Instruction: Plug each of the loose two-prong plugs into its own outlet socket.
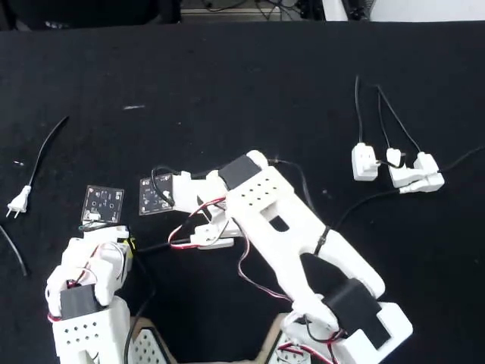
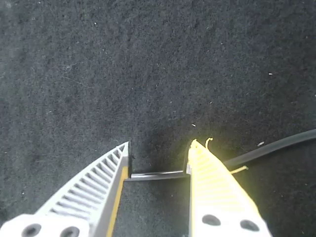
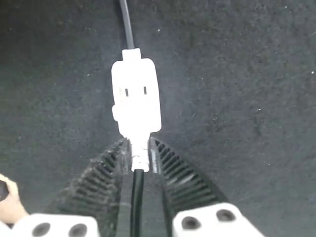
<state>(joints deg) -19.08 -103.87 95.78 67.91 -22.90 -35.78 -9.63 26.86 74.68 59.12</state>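
My right gripper (image 3: 139,154) is shut on the neck of a white two-prong plug (image 3: 139,159) that is over the end of a white outlet socket (image 3: 137,98). The socket lies flat and shows two free slots. Its black cord runs away from it, and the plug's black cord passes back between the fingers. My left gripper (image 2: 158,148) hangs open just above the black cloth with nothing in it. It is at the front left (image 1: 125,246). A loose white plug (image 1: 19,201) with a black cord lies at the far left.
Several white outlet sockets and plugs (image 1: 398,171) with black cords lie at the right of the black table (image 1: 227,91). A black cord (image 2: 276,147) runs past my left gripper's yellow finger (image 2: 217,182). The right arm (image 1: 280,220) spans the middle.
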